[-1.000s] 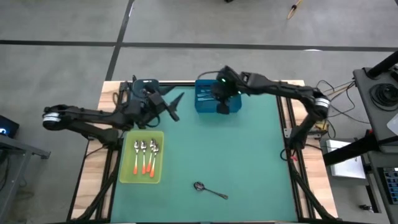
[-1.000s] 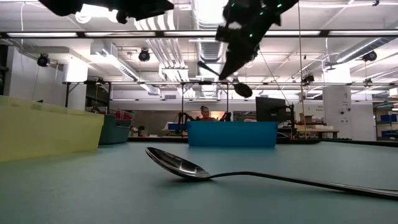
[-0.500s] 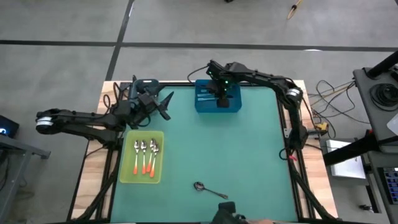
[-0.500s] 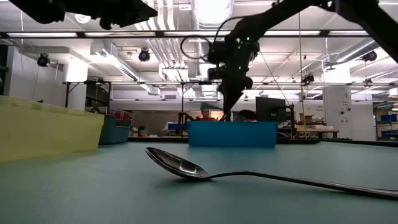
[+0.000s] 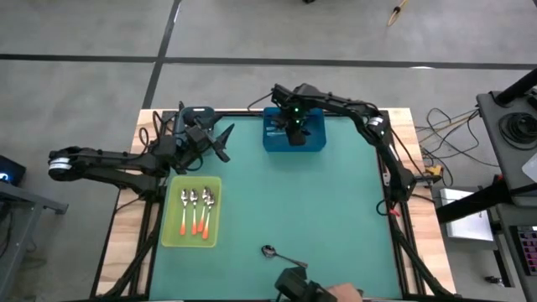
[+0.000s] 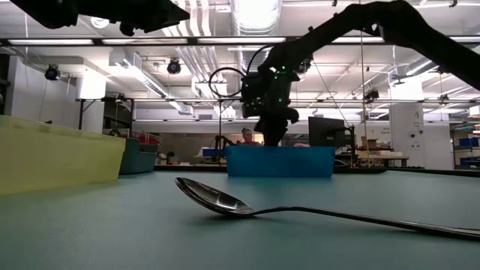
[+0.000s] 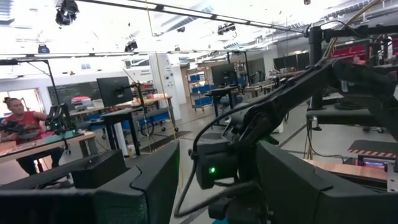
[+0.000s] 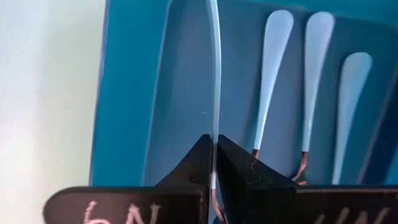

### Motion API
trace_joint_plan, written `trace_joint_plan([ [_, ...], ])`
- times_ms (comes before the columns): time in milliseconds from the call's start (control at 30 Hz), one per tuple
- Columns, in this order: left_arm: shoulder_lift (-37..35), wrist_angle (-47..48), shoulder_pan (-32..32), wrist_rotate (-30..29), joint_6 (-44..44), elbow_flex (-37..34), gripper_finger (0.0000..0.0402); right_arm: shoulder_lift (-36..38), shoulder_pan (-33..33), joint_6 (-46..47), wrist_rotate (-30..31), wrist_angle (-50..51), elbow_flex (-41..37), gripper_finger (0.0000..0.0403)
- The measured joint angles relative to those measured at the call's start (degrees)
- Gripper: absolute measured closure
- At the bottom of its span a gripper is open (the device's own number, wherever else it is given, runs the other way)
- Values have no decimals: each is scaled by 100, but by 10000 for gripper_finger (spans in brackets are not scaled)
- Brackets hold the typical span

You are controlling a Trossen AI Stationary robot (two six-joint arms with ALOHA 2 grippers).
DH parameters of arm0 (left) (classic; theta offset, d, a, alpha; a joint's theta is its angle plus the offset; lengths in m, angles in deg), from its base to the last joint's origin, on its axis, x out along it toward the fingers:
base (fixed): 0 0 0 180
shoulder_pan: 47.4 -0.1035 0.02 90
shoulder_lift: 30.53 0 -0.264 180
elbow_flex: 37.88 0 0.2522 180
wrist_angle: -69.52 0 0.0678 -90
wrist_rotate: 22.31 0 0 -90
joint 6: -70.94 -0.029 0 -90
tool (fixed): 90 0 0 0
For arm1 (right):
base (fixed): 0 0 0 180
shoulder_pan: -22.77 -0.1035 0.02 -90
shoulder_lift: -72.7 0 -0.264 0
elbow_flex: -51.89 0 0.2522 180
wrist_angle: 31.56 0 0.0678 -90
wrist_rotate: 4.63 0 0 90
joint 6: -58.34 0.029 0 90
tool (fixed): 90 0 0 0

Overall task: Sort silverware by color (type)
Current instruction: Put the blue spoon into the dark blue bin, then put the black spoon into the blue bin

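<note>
Light-blue spoon [image 8: 215, 87] pinched edge-on between shut right gripper [image 8: 214, 163] fingers, hanging over blue bin [image 5: 270, 141] beside three matching handles, so ready to drop with its colour. Left gripper [image 5: 220, 143] half open, empty, waiting by the yellow tray [image 5: 170, 236]

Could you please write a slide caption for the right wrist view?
Right hand, shut on a light blue spoon handle, holds it over the blue bin beside three more blue-handled spoons.
</note>
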Motion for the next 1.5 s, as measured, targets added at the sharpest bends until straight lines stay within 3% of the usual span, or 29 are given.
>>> trace_joint_plan([
  [433,2,0,0,0,-37,0,205,-81,17,33,-63,-9,29,389],
  [967,4,61,0,-2,45,0,205,-32,24,647,230,-273,20,292],
  [1500,13,1635,21,29,1466,0,205,1007,-278,1402,213,62,-14,314],
])
